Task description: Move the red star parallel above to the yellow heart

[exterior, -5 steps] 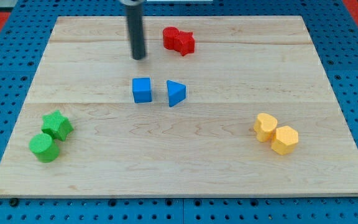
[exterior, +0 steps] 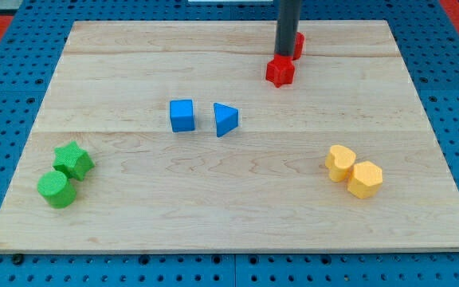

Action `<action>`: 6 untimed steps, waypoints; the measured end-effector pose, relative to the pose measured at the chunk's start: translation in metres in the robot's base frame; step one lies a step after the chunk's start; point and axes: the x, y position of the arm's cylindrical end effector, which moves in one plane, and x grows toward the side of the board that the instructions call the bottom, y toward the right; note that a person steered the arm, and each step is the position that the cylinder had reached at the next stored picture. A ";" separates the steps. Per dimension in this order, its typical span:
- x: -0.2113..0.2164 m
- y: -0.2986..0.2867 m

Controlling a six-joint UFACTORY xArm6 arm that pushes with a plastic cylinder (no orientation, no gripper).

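1. Ends in a straight dark rod, entering from the view's top; no jaws in view, so cannot tell any open or closed state.
2. my tip (exterior: 287,57): set down on the wooden counter (exterior: 134,64), near the far edge, right of centre.
3. Red block (exterior: 280,72): just below my tip toward the view's bottom, touching or nearly touching it. Faceted outline; star shape.
4. Second red block (exterior: 299,45): just to the view's right of the rod, partly hidden behind it; a cylinder. The red piece just below my tip is the star.
5. Yellow heart (exterior: 340,162): well apart from my tip, toward the view's bottom and right. Touching a yellow hexagon (exterior: 366,178) on its lower right.
6. Blue cube (exterior: 182,115) and blue triangle (exterior: 225,119): side by side, slightly apart, to the lower left of my tip.
7. Green star (exterior: 73,160) and green cylinder (exterior: 56,189): touching, far to the lower left of my tip, near the counter's left edge.
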 end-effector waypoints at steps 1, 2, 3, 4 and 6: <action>-0.018 -0.045; 0.012 -0.086; 0.018 -0.010; 0.024 0.027; 0.057 0.067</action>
